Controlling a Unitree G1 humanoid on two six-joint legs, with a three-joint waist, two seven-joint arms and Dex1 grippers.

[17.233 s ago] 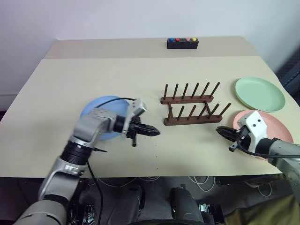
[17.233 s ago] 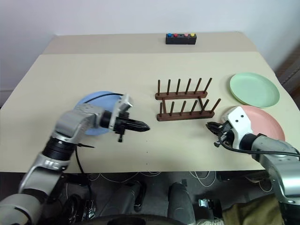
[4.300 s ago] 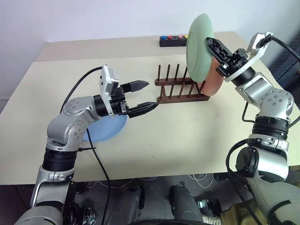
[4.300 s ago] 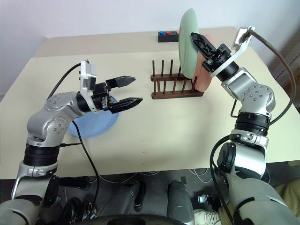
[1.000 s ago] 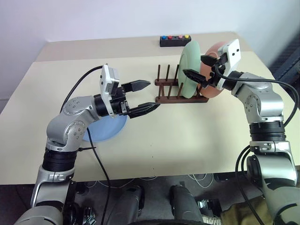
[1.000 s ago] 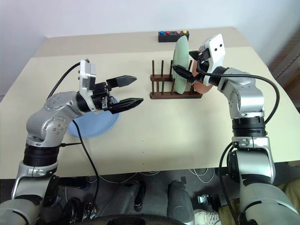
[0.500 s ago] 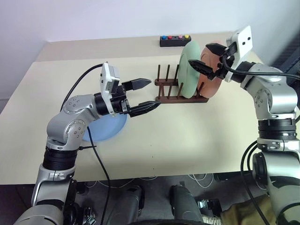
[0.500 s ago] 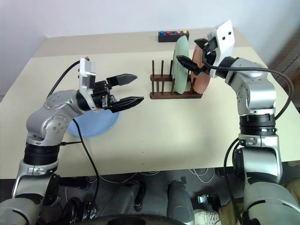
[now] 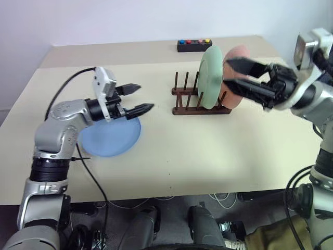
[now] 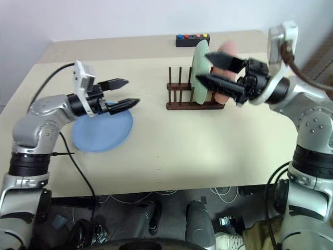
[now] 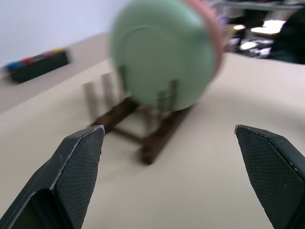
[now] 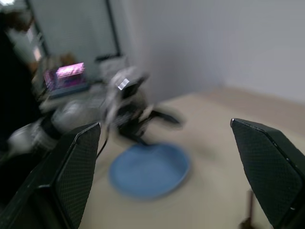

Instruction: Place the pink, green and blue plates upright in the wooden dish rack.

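While the green plate [image 9: 210, 77] and the pink plate [image 9: 237, 83] stand upright in the right end of the wooden dish rack [image 9: 200, 103] at the far centre of the desk [image 9: 208, 151], the blue plate [image 9: 112, 136] lies flat at near left. The left hand [image 9: 138, 99] hovers above it, fingers spread, empty. The right hand [image 9: 237, 76] hangs near the rack, spread, empty.
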